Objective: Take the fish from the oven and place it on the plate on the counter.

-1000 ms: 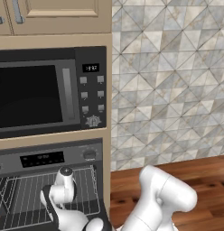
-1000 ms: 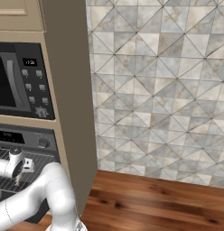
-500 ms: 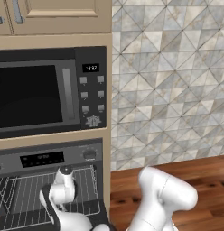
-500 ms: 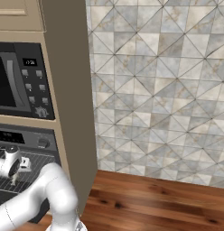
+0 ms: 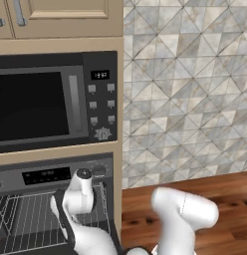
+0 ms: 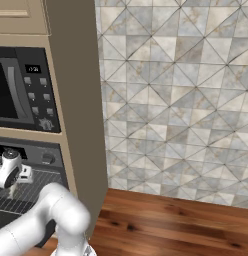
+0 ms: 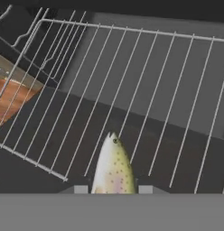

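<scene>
i am looking along the hand (image 7: 112, 189) at the bottom centre of the hand view, and the fish (image 7: 113, 168) is sitting right between its two finger tips, nose pointing up the frame, speckled and pale. the tips are standing on either side of its body, but i am reading the hand as not yet gripping the fish, though any contact is sitting at the very edge of the picture. the wire rack (image 7: 132, 85) is spreading across the frame behind the fish, and i cannot tell whether the fish is touching the wires or hanging just above them.

in the left base view the wrist is sitting at the lower left, in the mouth of the oven (image 5: 46, 175), below the black microwave-like unit (image 5: 56, 102) that is taking up the upper left. the right base view is showing the same wrist at its left edge, in front of the oven.

as i judge it, i am still to grip the fish and carry it out. to do that well i am wanting to lift straight off the wires first, then draw back level through the opening, keeping clear of the rack's front bar and the oven frame, with no roll of the wrist, since so slim a fish could slip.

the oven is holding the rack. a strip of reddish-brown wood (image 7: 12, 97) is showing through the wires at the left of the hand view.
</scene>
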